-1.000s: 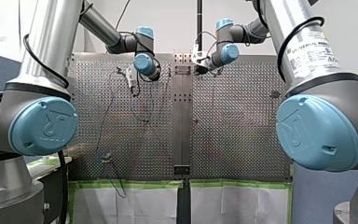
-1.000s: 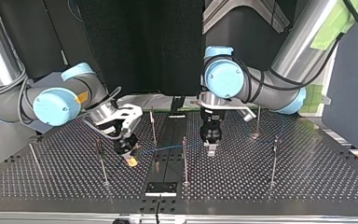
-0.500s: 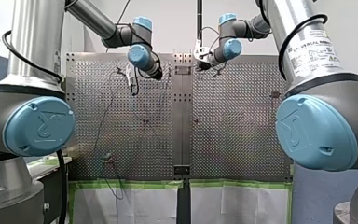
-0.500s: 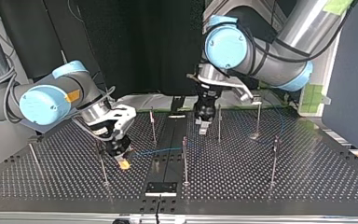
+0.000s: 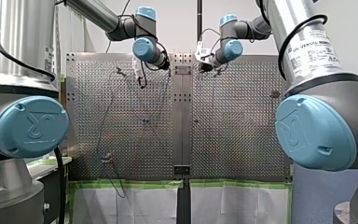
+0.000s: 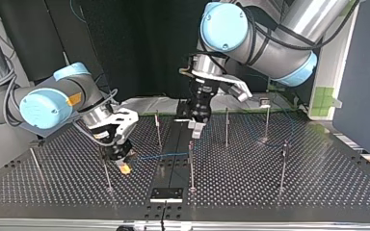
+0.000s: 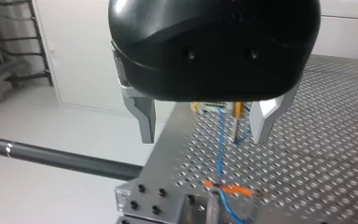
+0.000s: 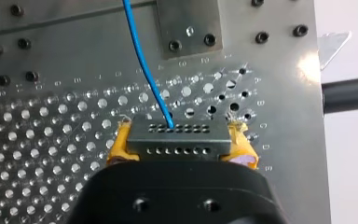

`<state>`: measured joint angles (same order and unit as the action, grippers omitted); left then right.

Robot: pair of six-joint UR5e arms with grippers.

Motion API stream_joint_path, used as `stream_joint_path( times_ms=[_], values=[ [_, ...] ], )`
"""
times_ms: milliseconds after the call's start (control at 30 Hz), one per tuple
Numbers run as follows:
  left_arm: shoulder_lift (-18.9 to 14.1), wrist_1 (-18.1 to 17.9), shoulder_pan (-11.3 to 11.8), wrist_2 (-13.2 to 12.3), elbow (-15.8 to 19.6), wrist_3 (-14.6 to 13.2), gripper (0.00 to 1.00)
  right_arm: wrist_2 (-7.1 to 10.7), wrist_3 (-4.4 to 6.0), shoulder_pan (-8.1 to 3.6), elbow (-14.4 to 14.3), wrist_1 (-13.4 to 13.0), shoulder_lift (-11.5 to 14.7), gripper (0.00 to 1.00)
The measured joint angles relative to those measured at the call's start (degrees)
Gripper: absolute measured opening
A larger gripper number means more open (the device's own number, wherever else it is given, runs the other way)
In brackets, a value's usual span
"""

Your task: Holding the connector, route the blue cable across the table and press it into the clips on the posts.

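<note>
**Connector.** The right gripper (image 6: 123, 166) is clamped on the connector (image 8: 177, 137), one of its yellow pads (image 8: 121, 144) on each short end. The connector's long axis runs from pad to pad. Its drilled face points away from the gripper. In the top view this sits at the lower left of centre, low over the table (image 6: 294, 192).

**Cable.** The blue cable (image 8: 147, 74) leaves that drilled face near its middle and runs ahead of the gripper over the perforated plate. In the top view it lies nearly level and leads right to the centre post (image 6: 191, 163). In the left wrist view it meets an orange clip (image 7: 228, 189) ahead of the gripper (whether it is seated cannot be judged).

**Left gripper.** The left gripper (image 7: 203, 135) has its metal fingers (image 7: 142, 119) spread wide with nothing between them. In the top view it hangs above the table's middle strip, upper centre.

**Edges and room.** In the right wrist view the table's edge lies just beside one end of the connector. In the top view, wide stretches of bare plate lie between the thin upright posts at the lower right.

**Writing.** A label (image 5: 313, 49) on my right arm, upper right of the front view, reads "UNIVERSAL ROBOTS" (the smaller print is illegible). A blue joint cap (image 5: 30, 127) carries a raised "UR" mark.
</note>
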<state>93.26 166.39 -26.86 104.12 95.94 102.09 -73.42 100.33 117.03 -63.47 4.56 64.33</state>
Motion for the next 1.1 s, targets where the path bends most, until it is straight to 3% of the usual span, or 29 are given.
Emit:
stream_joint_path(
  times_ms=[333,633,833,1100],
  values=[
    [2.6,2.3,-4.7,4.6,-4.6,-2.1,1.00,-0.58,0.04,-0.41,-0.6,0.0,0.0,0.00],
    [5.4,5.6,-8.4,7.0,-8.8,-4.3,1.00,-0.93,0.06,-0.44,-0.6,0.0,0.0,0.00],
    [8.0,8.1,-9.1,9.0,-11.3,-5.6,1.00,-0.94,0.04,-0.42,-0.7,-0.1,0.0,0.00],
    [11.8,11.5,-8.4,10.9,-15.2,-6.2,1.00,-0.95,-0.02,-0.41,-0.7,-0.1,0.0,0.00]
  ],
)
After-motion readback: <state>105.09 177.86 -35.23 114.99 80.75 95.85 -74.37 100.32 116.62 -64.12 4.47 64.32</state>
